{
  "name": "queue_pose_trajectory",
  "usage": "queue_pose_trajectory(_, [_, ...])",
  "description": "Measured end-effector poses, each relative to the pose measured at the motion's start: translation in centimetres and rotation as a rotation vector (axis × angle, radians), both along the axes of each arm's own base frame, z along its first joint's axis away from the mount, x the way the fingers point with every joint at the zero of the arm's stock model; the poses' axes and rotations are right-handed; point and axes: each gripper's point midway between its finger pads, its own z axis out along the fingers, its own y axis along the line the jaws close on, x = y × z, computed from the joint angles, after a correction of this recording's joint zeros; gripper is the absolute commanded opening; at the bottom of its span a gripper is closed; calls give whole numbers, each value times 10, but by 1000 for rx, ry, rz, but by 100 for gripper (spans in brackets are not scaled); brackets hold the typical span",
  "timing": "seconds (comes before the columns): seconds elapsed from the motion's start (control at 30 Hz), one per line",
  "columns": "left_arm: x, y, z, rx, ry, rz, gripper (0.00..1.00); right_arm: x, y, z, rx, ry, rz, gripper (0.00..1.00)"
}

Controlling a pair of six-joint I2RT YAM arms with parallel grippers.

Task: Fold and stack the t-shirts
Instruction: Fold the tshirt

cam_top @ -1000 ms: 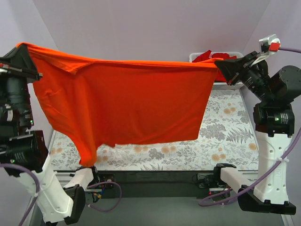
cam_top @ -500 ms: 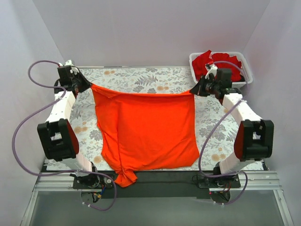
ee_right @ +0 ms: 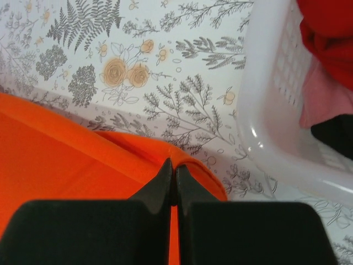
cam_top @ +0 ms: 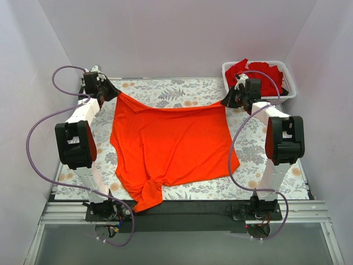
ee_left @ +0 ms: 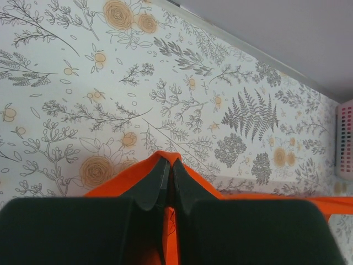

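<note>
Orange shirt (cam_top: 171, 143) lies spread, its far corners clamped by left gripper (cam_top: 114, 94) and right gripper (cam_top: 225, 103) — but its near edge is bunched, so folding now could trap that wrinkle.

We see a matt cloth shirt (cam_top: 174, 143), a glossy plastic basket (ee_right: 265, 132) and a smooth printed table cover (ee_left: 83, 66).

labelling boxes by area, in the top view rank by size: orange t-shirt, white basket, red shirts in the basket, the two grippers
1. orange t-shirt
2. white basket
3. red shirts inside it
4. left gripper and right gripper: smallest, look about alike, so not ranked against each other
</note>
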Motion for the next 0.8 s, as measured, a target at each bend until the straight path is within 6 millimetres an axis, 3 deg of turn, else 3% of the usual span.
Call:
queue_pose_trajectory(0.17, [5, -4, 7, -37, -14, 23, 0, 21, -5, 1, -22, -34, -21, 1])
queue_pose_trajectory(0.4, [27, -10, 27, -32, -62, 30, 0, 46, -12, 6, -44, -78, -31, 1])
queue_pose_trajectory(0.63, [28, -35, 12, -5, -27, 12, 0, 53, -17, 5, -69, -94, -35, 1])
queue_pose_trajectory(0.8, [28, -37, 1, -7, 8, 21, 0, 54, -17, 3, -69, -90, -35, 1])
